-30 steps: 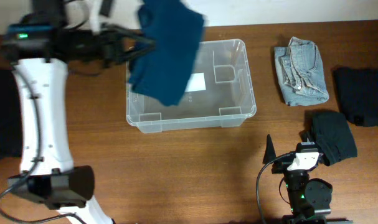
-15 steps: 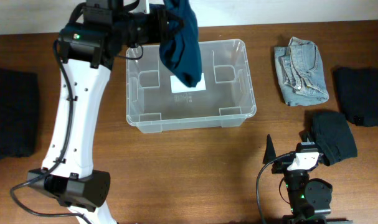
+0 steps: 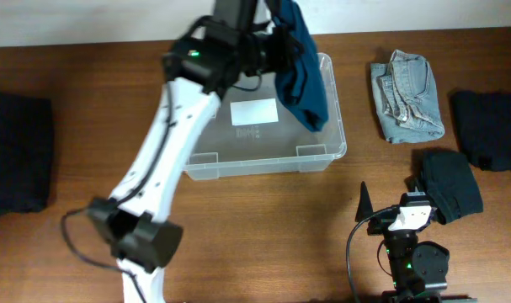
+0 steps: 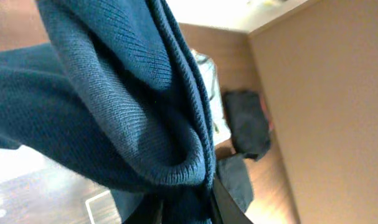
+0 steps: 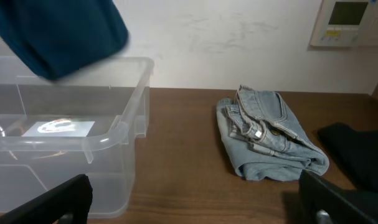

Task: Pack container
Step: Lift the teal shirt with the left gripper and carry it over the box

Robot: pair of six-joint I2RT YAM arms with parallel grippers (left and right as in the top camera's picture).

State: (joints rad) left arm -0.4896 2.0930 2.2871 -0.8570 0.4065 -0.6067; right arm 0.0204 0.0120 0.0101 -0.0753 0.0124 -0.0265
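Dangling the blue sweater (image 3: 304, 76), clamped in your left claw (image 4: 187, 208), above the right rim of the container (image 3: 238, 164) at mid bench (image 3: 238, 240), you are risking it draping outside on release

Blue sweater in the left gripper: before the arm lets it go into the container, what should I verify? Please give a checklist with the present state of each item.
1. Left gripper shut on the blue sweater: ok.
2. Sweater hanging over the container: ok, over its right end.
3. Lower end inside the right wall: cannot tell; from overhead it overlaps that wall.
4. Container floor free: ok, only the white label shows.
5. Right gripper out of the way: ok, open and apart from the container.
6. Sweater folded: not ok, it hangs bunched.
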